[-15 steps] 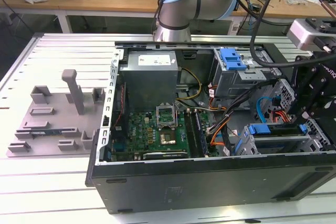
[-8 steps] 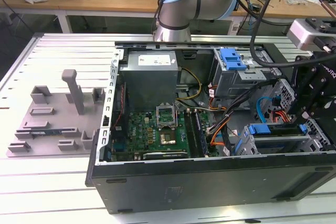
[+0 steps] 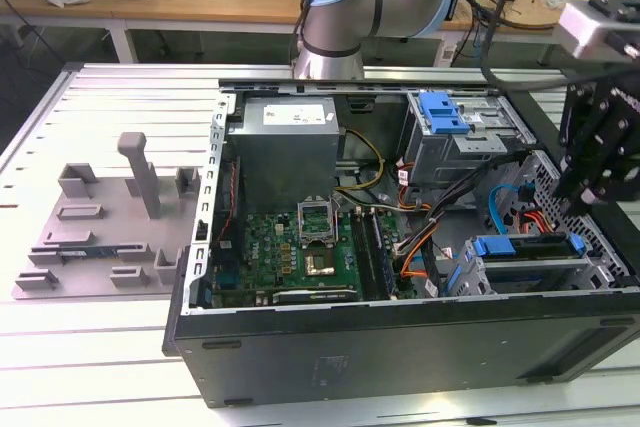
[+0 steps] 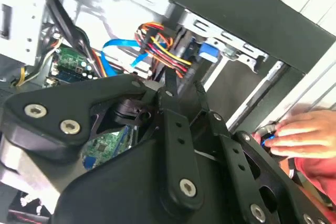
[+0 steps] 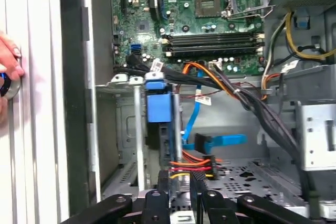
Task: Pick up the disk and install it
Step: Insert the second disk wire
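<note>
The disk [image 3: 525, 247], silver with a blue frame, lies in the lower drive cage at the exterior view's right end of the open computer case [image 3: 400, 342]. In the first wrist view its blue frame end [image 5: 157, 107] shows between silver cage rails, with the body mostly hidden. My gripper [image 3: 575, 197] hangs above that end of the case, apart from the disk. Its black fingers [image 5: 164, 181] stand a narrow gap apart, with nothing between them and cables visible through the gap. In the second wrist view the gripper [image 4: 182, 85] points into the case over the cable bundle.
A person's hand [image 5: 8, 69] rests on a blue-and-silver knob on the white table beside the case wall. A grey power-supply box [image 3: 285, 147], the green motherboard [image 3: 300, 247] and a blue ridged clip [image 3: 443, 112] on the upper cage fill the case. A grey fixture plate [image 3: 100, 237] lies at the exterior view's left.
</note>
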Motion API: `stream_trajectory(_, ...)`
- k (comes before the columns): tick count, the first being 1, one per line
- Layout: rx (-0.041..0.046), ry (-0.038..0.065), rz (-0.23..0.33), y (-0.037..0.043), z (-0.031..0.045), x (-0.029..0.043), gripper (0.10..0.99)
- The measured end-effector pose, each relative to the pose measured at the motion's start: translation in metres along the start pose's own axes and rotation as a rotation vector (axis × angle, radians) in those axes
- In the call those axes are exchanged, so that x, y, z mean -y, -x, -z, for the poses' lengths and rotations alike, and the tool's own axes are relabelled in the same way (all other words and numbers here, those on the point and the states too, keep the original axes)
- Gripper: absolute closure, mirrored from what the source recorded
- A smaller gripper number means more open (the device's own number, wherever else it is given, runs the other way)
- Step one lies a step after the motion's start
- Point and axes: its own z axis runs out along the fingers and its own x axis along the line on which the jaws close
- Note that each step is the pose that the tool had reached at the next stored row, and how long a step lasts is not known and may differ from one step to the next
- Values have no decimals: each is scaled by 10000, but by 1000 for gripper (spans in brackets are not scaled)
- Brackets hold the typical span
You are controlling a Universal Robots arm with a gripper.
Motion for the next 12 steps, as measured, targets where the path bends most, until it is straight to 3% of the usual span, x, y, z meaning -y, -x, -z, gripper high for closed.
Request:
stream_trajectory(1, -227, -9, -7, 66, 5, -3, 784)
stream_trajectory(2, -386, -11, -12, 100, 7, -5, 784)
stream_trajectory(3, -598, -9, -19, 145, 11, -7, 784)
stream_trajectory(4, -863, -1, -26, 209, 14, -10, 784)
stream_trajectory(5, -1029, 0, -31, 263, 17, -12, 784)
stream_trajectory(6, -1104, -2, -34, 307, 20, -15, 784)
stream_trajectory(7, -1273, -10, -39, 400, 24, -20, 784)
stream_trajectory(8, -1519, -20, -50, 472, 24, -32, 784)
stream_trajectory(10, -1780, -21, -57, 514, 25, -56, 784)
stream_trajectory(11, -2024, -21, -64, 536, 26, -96, 784)
stream_trajectory(12, -2644, -27, -84, 580, 3, -245, 784)
